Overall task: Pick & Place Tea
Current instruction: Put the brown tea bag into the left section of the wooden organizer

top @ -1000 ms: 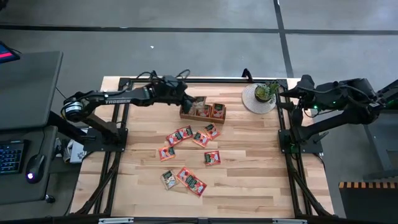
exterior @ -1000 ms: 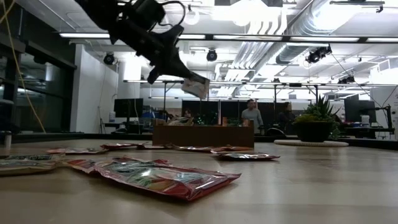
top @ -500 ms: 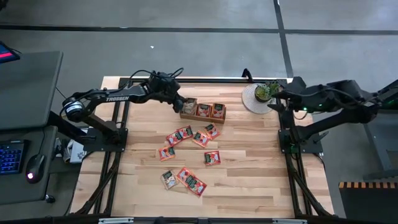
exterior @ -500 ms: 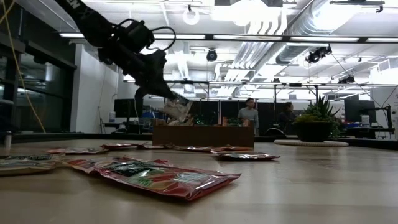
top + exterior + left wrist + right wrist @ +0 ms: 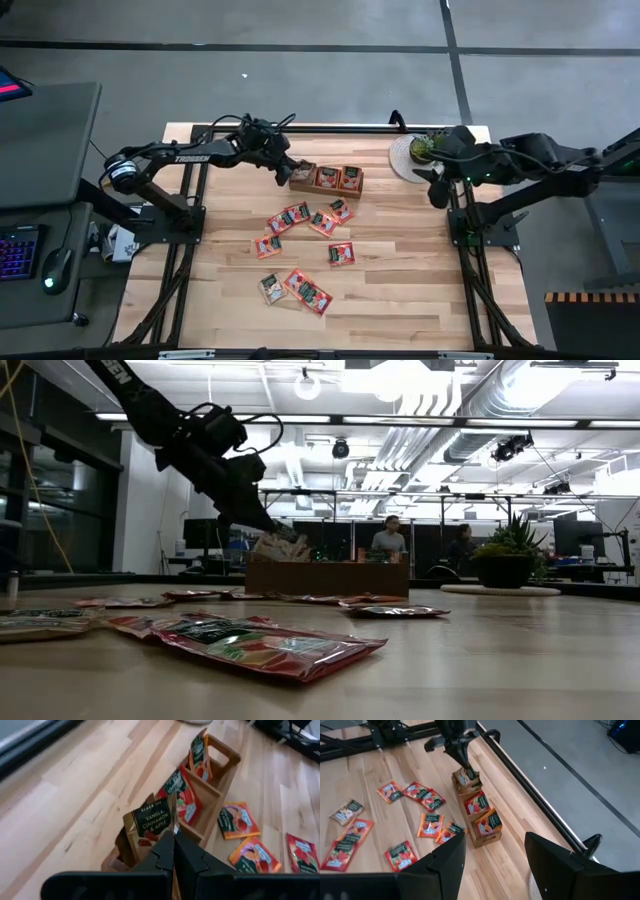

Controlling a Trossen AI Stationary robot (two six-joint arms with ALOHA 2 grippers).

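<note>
High view: left gripper (image 5: 289, 169) sat at the left end of the tray (image 5: 327, 189), clamped on a sachet (image 5: 302, 173) over the end compartment. Two red sachets (image 5: 338, 179) stood in the other two compartments. Loose sachets (image 5: 300, 217) lay scattered on the table (image 5: 400, 260) near the tray, mostly red-orange, one pale one (image 5: 271, 288) near the front. Right gripper (image 5: 437, 187) hung over the table, inside its right edge, by the plant (image 5: 427, 148), fingers spread, holding nothing.

Low view: left gripper (image 5: 268, 526) angled down, tips pinching the sachet (image 5: 280, 546) just at the tray's (image 5: 326, 578) top edge. Red-orange sachets (image 5: 250, 642) lay flat in the foreground. Plant (image 5: 505, 563) at right. People visible far behind.

Left wrist view: fingers (image 5: 167, 855) closed on a flat square sachet (image 5: 151, 824), dark label panel with white print "vanilla cinnamon & apple", tan body, upright in the end compartment. Red ones with dark green panels (image 5: 179, 795) stood in the next compartments.

Right wrist view: fingers (image 5: 449, 857) wide apart, empty. Tray (image 5: 475, 814) and left gripper (image 5: 462, 762) seen farther off.
</note>
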